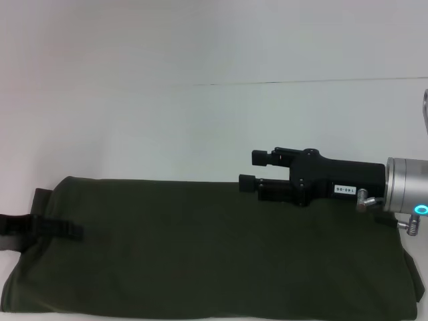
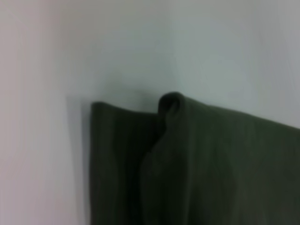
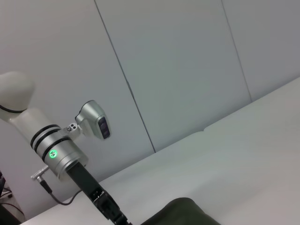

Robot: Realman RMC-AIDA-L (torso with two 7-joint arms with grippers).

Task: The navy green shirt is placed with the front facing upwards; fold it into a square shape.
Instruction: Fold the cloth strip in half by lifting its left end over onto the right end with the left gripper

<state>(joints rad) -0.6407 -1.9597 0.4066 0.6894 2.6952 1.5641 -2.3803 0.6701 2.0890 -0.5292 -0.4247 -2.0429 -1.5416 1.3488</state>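
The navy green shirt [image 1: 200,254] lies on the white table as a long folded band across the near part of the head view; its lettering and collar are hidden. My right gripper [image 1: 251,170] points left, held level over the shirt's far edge right of the middle, open and empty. My left gripper [image 1: 47,229] sits low at the shirt's left end, against the cloth. The left wrist view shows that end of the shirt [image 2: 211,168] with a small curled-up fold [image 2: 169,105]. The right wrist view shows a corner of the shirt [image 3: 180,213] and the left arm [image 3: 58,154] beyond it.
The white table [image 1: 200,127] stretches beyond the shirt, with a thin seam line [image 1: 301,82] across it. Pale wall panels [image 3: 178,70] stand behind the table in the right wrist view.
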